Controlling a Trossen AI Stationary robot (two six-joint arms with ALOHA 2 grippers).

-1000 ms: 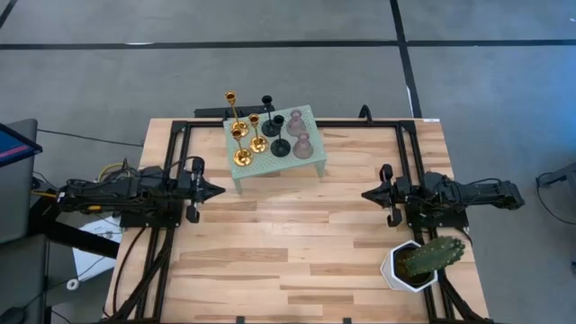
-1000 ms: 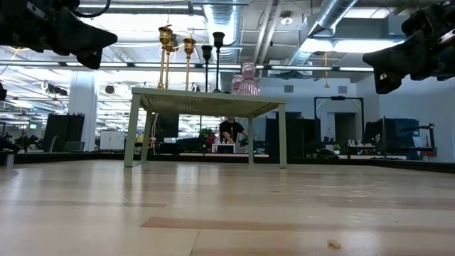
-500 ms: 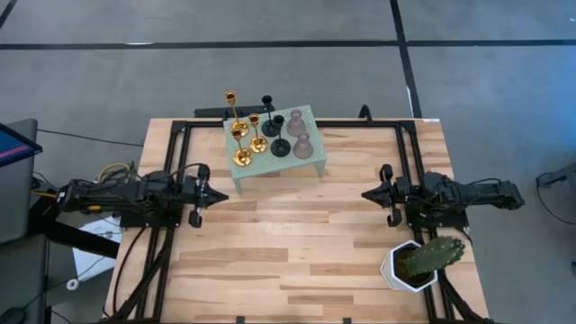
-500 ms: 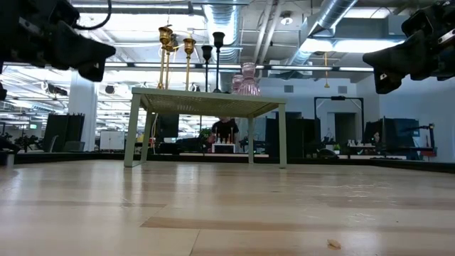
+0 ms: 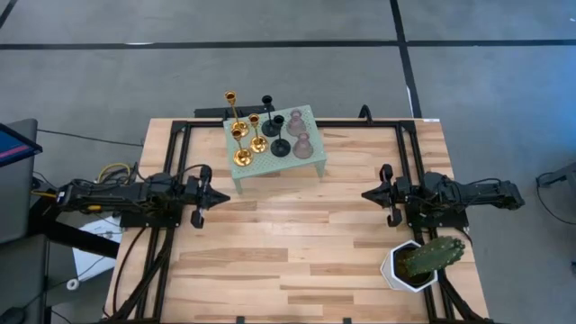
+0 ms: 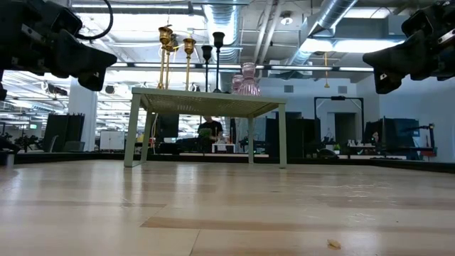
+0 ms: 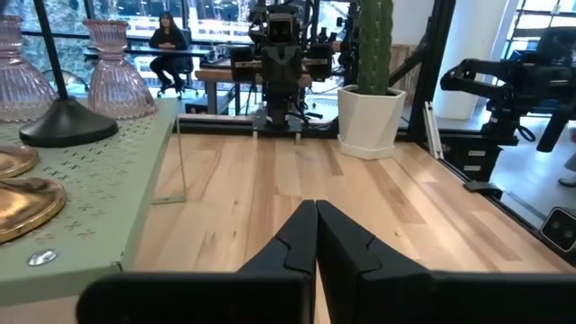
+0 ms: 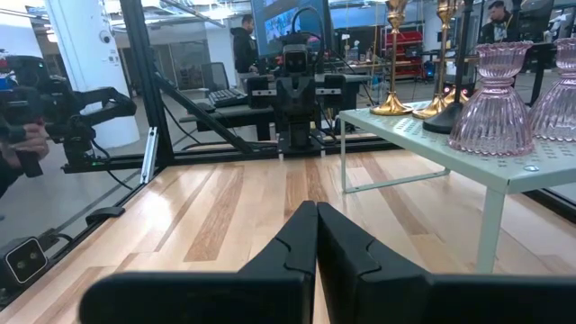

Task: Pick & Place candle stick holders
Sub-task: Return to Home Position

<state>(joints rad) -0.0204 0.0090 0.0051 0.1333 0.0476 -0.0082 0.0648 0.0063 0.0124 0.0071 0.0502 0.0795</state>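
Observation:
Several candle stick holders stand by their round bases on a small pale-green table (image 5: 310,155) at the far middle: gold ones (image 5: 243,148), black ones (image 5: 280,144) and pinkish glass ones (image 5: 302,145). They also show in the low view (image 6: 188,47). My left gripper (image 5: 217,193) is shut and empty at the left, just near of the green table. My right gripper (image 5: 364,193) is shut and empty at the right.
A green cactus in a white pot (image 5: 416,264) stands at the near right, close by my right arm. A black frame (image 5: 171,144) runs around the wooden tabletop (image 5: 288,243). People sit and stand in the room beyond the table.
My left gripper has come down slightly; it stays shut. My right arm has kept still.

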